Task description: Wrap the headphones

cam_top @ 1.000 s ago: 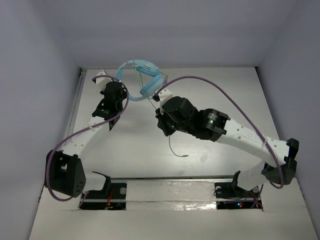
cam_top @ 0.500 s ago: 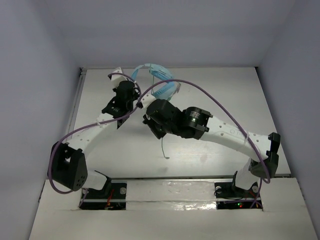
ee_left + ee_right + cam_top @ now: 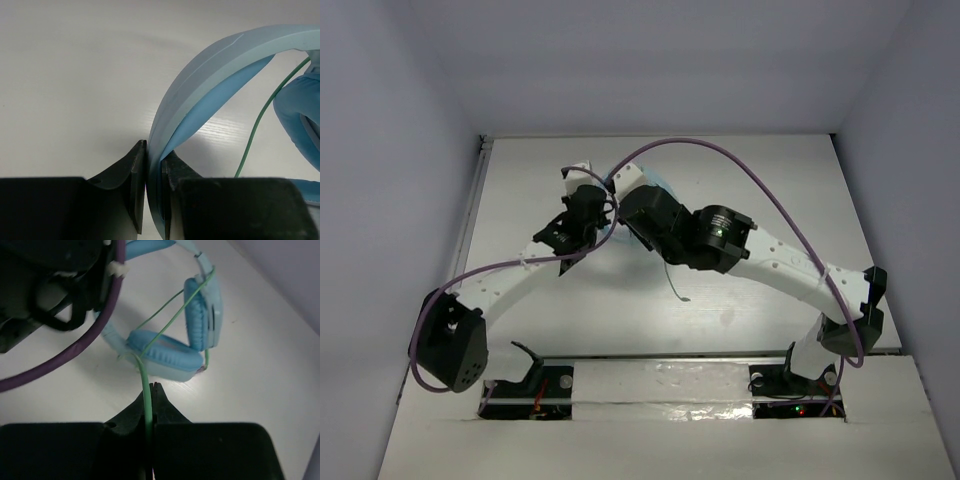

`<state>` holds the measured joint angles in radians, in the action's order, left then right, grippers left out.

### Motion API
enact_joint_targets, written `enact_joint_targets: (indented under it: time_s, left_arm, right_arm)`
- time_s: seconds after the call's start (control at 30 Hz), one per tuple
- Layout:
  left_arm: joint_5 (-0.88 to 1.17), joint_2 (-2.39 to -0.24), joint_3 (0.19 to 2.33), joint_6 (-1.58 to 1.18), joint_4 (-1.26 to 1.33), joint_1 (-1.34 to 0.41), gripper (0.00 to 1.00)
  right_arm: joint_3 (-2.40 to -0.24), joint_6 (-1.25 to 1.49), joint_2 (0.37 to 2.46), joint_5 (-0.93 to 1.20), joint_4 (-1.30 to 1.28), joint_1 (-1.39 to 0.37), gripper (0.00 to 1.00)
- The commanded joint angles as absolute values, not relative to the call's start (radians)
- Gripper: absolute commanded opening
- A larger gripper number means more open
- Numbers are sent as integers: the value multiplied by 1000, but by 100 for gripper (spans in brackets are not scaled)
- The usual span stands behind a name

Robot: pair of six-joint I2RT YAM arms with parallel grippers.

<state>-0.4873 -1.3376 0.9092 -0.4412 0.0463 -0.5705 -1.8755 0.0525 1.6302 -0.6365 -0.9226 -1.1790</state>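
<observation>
The light blue headphones (image 3: pixel 192 320) show only partly in the right wrist view, with their earcups close together and the pale green cable (image 3: pixel 165 327) crossing over them. From the top they are almost hidden under both wrists; only a blue edge (image 3: pixel 608 233) shows. My left gripper (image 3: pixel 154 165) is shut on the headband (image 3: pixel 210 75). My right gripper (image 3: pixel 152 390) is shut on the green cable just below the earcups. The cable's free end (image 3: pixel 675 285) trails onto the table below my right wrist.
Thick purple arm cables arc over the table (image 3: pixel 740 175) and cross the right wrist view (image 3: pixel 65 357). White walls close the table at the back and sides. My two wrists (image 3: pixel 620 215) sit close together at the table's middle back.
Both grippers moved the headphones from the back edge toward the table's middle. The right wrist swung over them and now hides them from the top. The cable's loose end shifted right.
</observation>
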Motion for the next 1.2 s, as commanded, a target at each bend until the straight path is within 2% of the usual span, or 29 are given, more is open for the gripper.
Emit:
enact_joint_targets:
  time_s: [0.0,0.27,0.53,0.9,1.0,1.17]
  left_arm:
    - [-485,-1236,931,-437,75,-595,0]
    - [-358,-1190,943,-382,-44,-604,0]
    - [-220,-1134,933,-304,-86,-604,0]
    - [-45,-1075,934,-215,-120,-614,0]
    - [-109,-1092,972,-198,-161,-614,0]
    - [-8,-1108,1012,-163,-175,-614,0]
  right_arm:
    - [-1859,-34,1603,-796,-850,-1169,0]
    - [-1740,-175,1546,-865,-623,-1097,0]
    - [-1663,-265,1540,-802,-437,-1013,0]
    - [-1605,-327,1566,-782,-365,-916,0]
    - [-1562,-305,1534,-779,-374,-907,0]
    - [-1500,-288,1512,-764,-336,-870,0]
